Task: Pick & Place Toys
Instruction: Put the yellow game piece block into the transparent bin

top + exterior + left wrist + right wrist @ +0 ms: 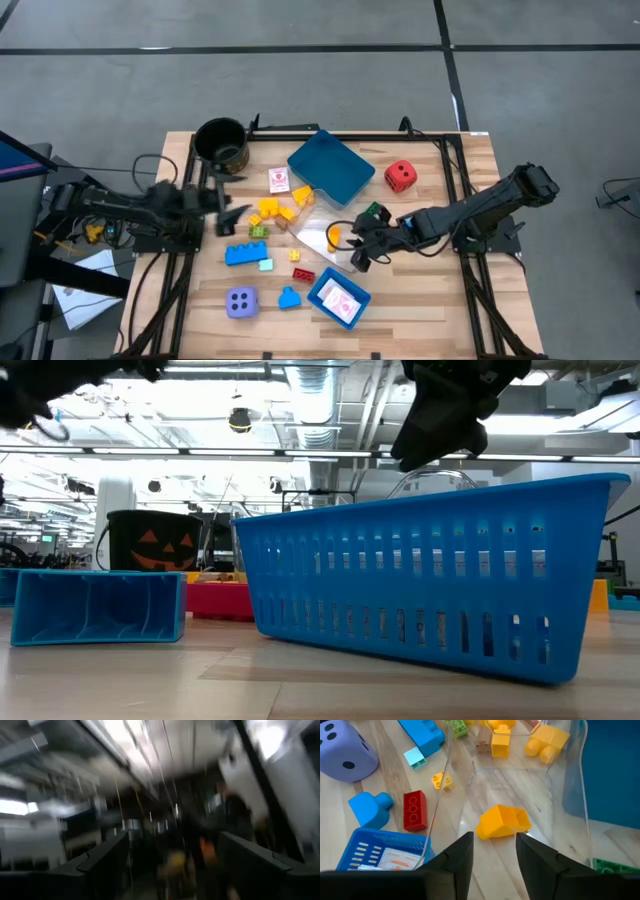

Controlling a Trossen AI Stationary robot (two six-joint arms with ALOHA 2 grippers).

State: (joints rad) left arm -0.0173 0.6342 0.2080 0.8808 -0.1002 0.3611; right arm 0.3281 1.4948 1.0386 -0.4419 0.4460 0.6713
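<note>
Clearly the right gripper [492, 855] hovered with its fingers parted and empty, just short of a yellow brick [503, 821] lying inside a clear plastic tray [570, 780] on the table [430, 300]. That brick looked light, rigid and smooth, likely to skid on the tray floor; its flat opposite sides seemed the safest hold. The left gripper [222, 205] moved, fingers apart, near the dark pot [221, 143].

Your left wrist view is smeared by blur; only the left pincer's dark fingers [100, 865] read. In the low view, the big blue slotted plastic tray [430, 575] hides most toys. The lavender foam die [342, 750] is cut off in the right wrist view.
</note>
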